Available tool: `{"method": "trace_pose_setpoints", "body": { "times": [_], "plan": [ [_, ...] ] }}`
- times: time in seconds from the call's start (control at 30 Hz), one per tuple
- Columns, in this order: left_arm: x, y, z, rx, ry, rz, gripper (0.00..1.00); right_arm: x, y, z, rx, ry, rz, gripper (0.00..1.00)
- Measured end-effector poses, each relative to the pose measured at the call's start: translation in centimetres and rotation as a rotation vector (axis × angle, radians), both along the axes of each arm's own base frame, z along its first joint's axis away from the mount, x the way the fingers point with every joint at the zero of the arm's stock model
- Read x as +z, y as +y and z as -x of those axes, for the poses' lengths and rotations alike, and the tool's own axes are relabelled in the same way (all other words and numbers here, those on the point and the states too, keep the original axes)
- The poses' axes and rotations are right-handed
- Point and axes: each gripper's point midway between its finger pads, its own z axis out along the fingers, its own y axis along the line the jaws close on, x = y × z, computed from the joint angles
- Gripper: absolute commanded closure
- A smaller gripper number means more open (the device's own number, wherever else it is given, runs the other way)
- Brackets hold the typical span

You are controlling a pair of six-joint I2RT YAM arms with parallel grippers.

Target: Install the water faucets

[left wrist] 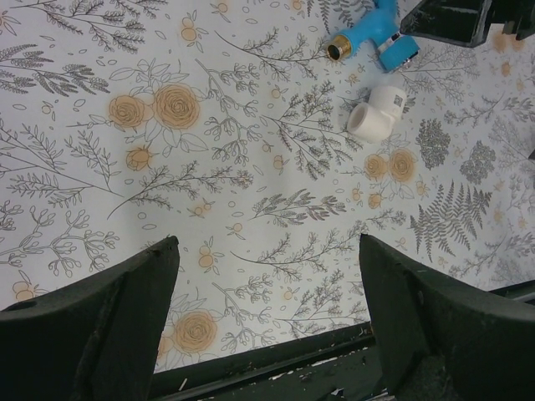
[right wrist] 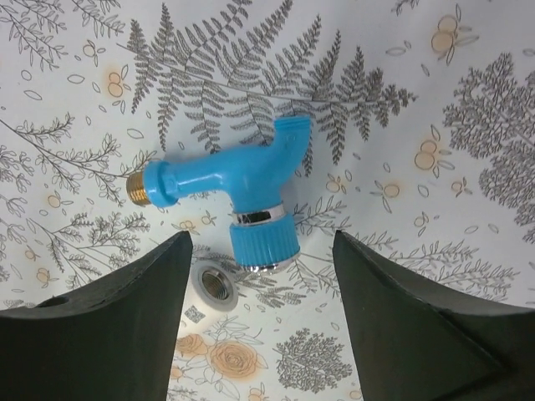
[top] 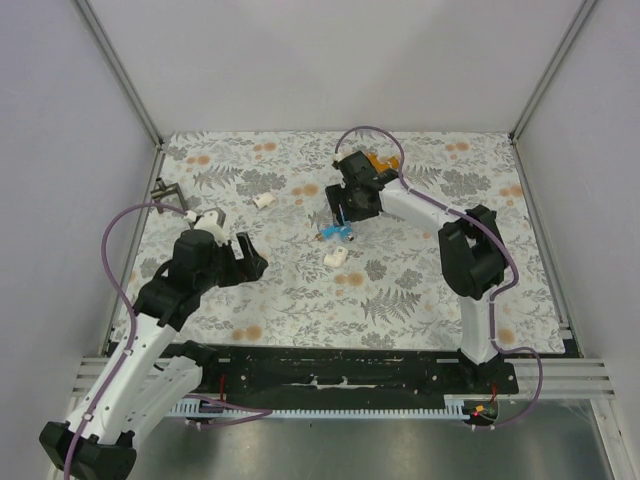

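Observation:
The blue faucet (top: 335, 233) lies flat on the floral cloth at mid-table. In the right wrist view the blue faucet (right wrist: 242, 188) has a brass threaded end to the left and its ribbed knob toward me. My right gripper (top: 348, 215) hovers just above it, open and empty (right wrist: 262, 251), with the knob between the fingers. The orange faucet (top: 377, 160) shows partly behind the right wrist. My left gripper (top: 254, 258) is open and empty (left wrist: 267, 251), well to the left of the blue faucet (left wrist: 368, 38).
A white elbow fitting (top: 337, 256) lies just in front of the blue faucet, also in the left wrist view (left wrist: 376, 113). Another white fitting (top: 264, 200) lies further back left. A dark metal bracket (top: 170, 195) sits at the left edge. A small metal threaded ring (right wrist: 212, 284) sits in the elbow fitting's opening by the knob.

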Motion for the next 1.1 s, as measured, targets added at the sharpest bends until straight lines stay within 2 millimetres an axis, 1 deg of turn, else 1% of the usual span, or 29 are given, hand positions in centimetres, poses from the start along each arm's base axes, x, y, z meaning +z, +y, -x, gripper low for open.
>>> {"method": "trace_pose_setpoints", "body": {
  "times": [0.07,0.1,0.2,0.27,0.3,0.4,0.47,0.5,0.6,0.67,0.73,0.8,0.9,1.03,1.1],
  "plan": [
    [0.1,0.0,0.0,0.000,-0.004,0.002,0.07,0.3,0.3,-0.8,0.018,-0.017,0.007,0.27],
    [0.1,0.0,0.0,0.000,-0.006,0.002,0.07,0.0,0.5,-1.1,0.028,-0.018,0.013,0.28],
    [0.2,0.0,0.1,-0.001,-0.007,0.005,0.07,-1.6,0.5,-0.9,0.051,0.014,0.038,0.33],
    [0.2,-0.1,0.1,-0.001,-0.005,0.008,0.07,-3.0,0.3,-0.3,0.068,0.053,0.058,0.39],
    [0.2,-0.1,0.1,-0.001,-0.004,0.011,0.07,-3.6,0.2,-0.1,0.073,0.067,0.069,0.43],
    [0.2,-0.4,0.2,-0.006,0.005,0.030,0.07,-4.8,-0.2,0.4,0.090,0.099,0.097,0.64],
    [0.3,-0.7,0.0,-0.007,0.007,0.043,0.07,-4.8,-0.2,0.3,0.098,0.095,0.099,0.75],
    [0.3,-0.8,-0.1,-0.008,0.007,0.050,0.07,-4.8,-0.2,0.3,0.099,0.095,0.097,0.78],
    [0.5,-1.3,-0.3,-0.015,0.007,0.076,0.07,-4.6,-0.2,0.4,0.103,0.084,0.093,0.84],
    [0.7,-1.8,-0.5,-0.021,0.008,0.099,0.07,-4.2,-0.6,0.9,0.101,0.075,0.088,0.88],
    [0.9,-2.4,-0.9,-0.025,0.009,0.130,0.07,-3.2,-1.2,1.8,0.093,0.060,0.075,0.91],
    [1.3,-3.2,-1.4,-0.034,0.008,0.169,0.07,-1.4,-1.6,2.6,0.081,0.028,0.050,0.95],
    [2.0,-4.7,-2.2,-0.062,0.006,0.241,0.07,2.6,-1.8,3.4,0.064,-0.062,-0.018,0.98],
    [3.5,-6.9,-3.4,-0.106,-0.013,0.354,0.09,8.3,-1.1,4.3,0.051,-0.199,-0.136,1.00],
    [4.5,-7.9,-4.0,-0.125,-0.037,0.407,0.11,10.6,-0.7,5.1,0.046,-0.252,-0.195,1.00]
  ]
}}
